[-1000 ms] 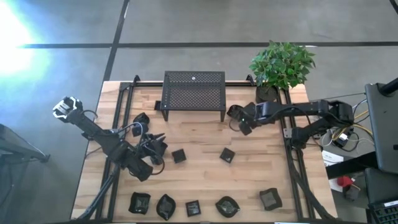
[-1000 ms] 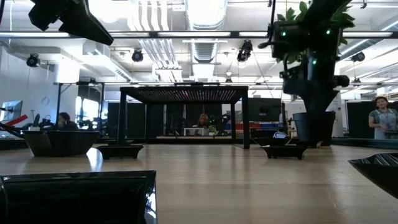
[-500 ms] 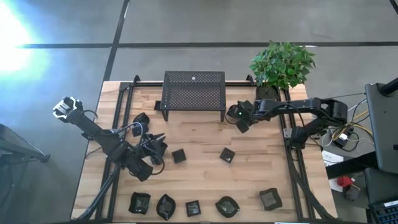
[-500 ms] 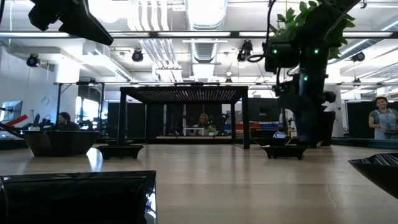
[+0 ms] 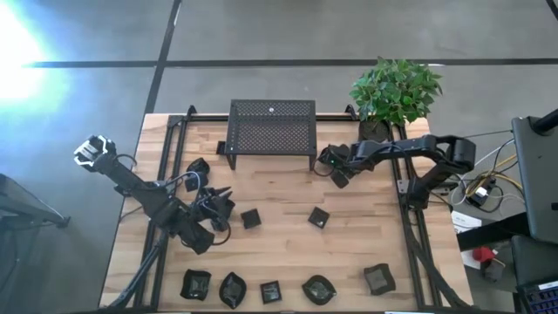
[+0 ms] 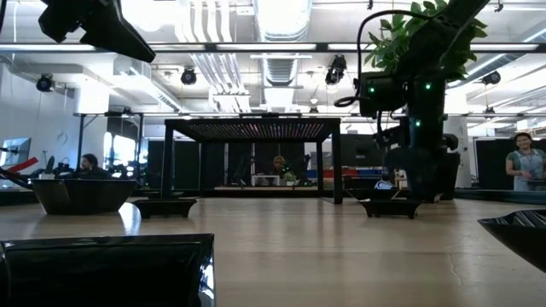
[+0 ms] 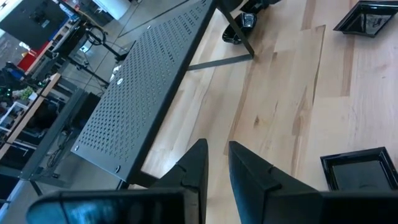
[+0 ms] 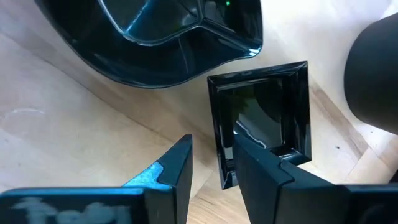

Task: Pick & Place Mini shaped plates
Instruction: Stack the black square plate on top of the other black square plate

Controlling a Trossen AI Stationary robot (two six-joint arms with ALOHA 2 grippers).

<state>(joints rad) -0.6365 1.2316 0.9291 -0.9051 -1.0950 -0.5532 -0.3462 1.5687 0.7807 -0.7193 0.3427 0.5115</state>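
My right gripper (image 8: 211, 165) reaches for the rim of a small glossy black square plate (image 8: 264, 115) with narrowed fingers, beside a glossy black curved dish (image 8: 155, 43).

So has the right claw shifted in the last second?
Yes. In the high view the right claw has drawn closer to the right leg of the mesh stand. It is about to grip a square mini plate.

The left gripper (image 7: 216, 163) shows its two dark fingers (image 7: 193, 168) side by side with only a narrow slit between them, nothing in it; beyond them lies the pale wooden table (image 7: 280, 106); a black perforated metal stand (image 7: 143, 93) runs slantwise across it, one thin leg (image 7: 239, 34) resting on the wood; a square mini plate (image 7: 360, 169) sits near the fingertips; another plate (image 7: 367, 17) lies farther off; cluttered room beyond.
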